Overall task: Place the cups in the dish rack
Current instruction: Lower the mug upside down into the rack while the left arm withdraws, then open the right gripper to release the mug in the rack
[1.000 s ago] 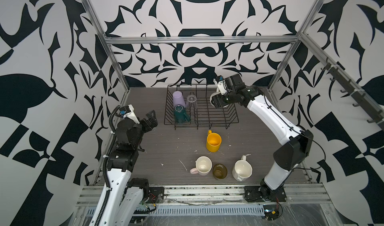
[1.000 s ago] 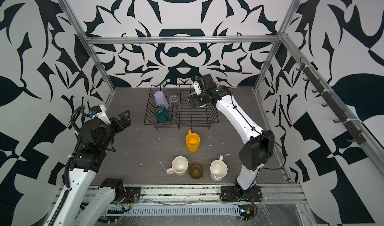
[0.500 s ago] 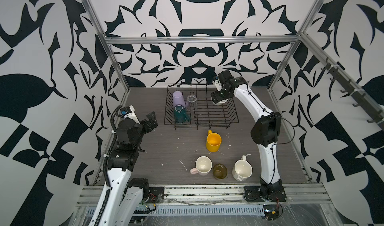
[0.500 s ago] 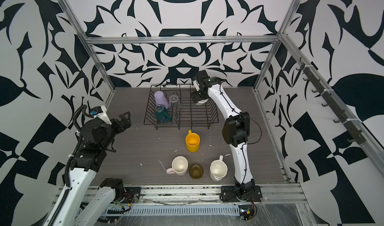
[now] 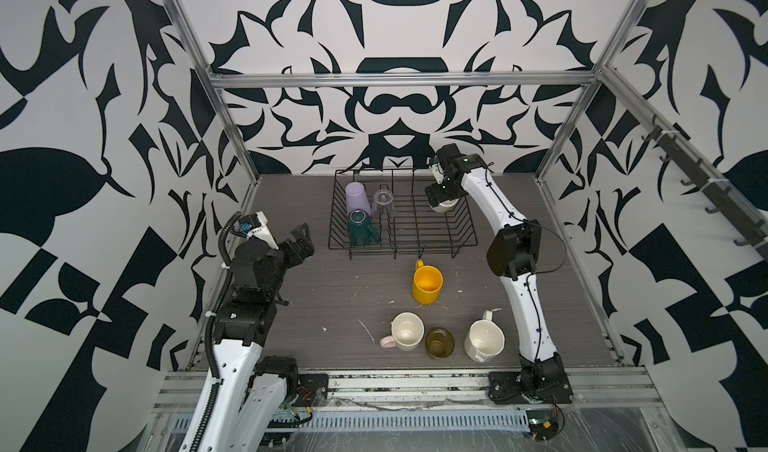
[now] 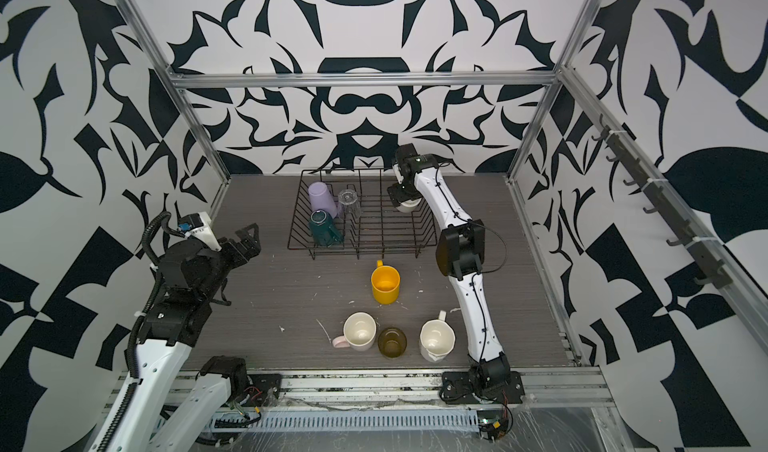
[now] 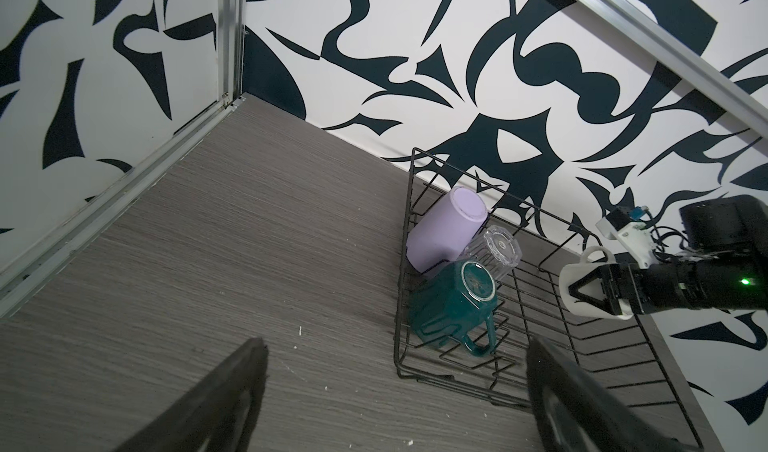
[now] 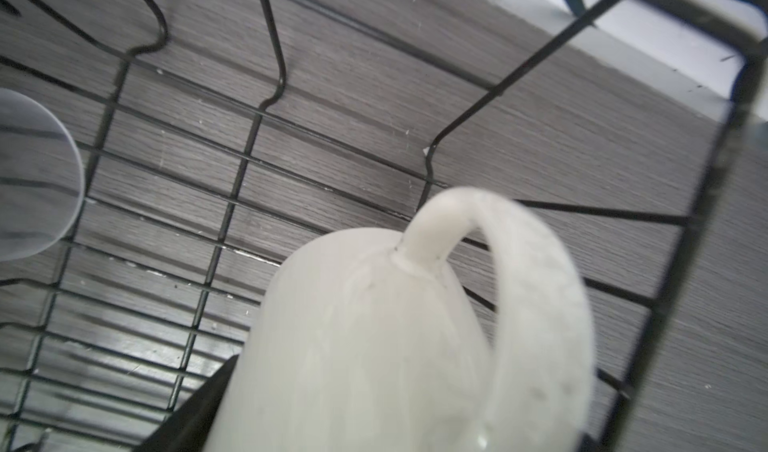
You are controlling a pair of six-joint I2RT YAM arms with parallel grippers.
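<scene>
The black wire dish rack [image 5: 465,244] stands at the back of the table. A lilac tumbler [image 5: 357,198], a clear glass [image 5: 383,204] and a dark green mug [image 5: 361,227] rest upside down in its left end. My right gripper [image 5: 441,198] is shut on a white mug [image 5: 442,207] inside the rack's back right corner, low over the wires [image 8: 245,154]. The wrist view shows the white mug [image 8: 374,325] with its handle pointing away. Whether it touches the wires I cannot tell. My left gripper [image 5: 301,244] hangs open and empty left of the rack.
On the table in front of the rack stand a yellow mug [image 5: 427,284], a pink mug [image 5: 406,331], an olive glass [image 5: 439,341] and a cream mug [image 5: 484,341], all upright. The right arm's elbow [image 5: 513,246] hangs beside the rack's right end. Patterned walls enclose the table.
The right arm's elbow has swung left, toward the rack, while its gripper and the white mug stayed at the rack's back right corner. The left arm has not moved.
</scene>
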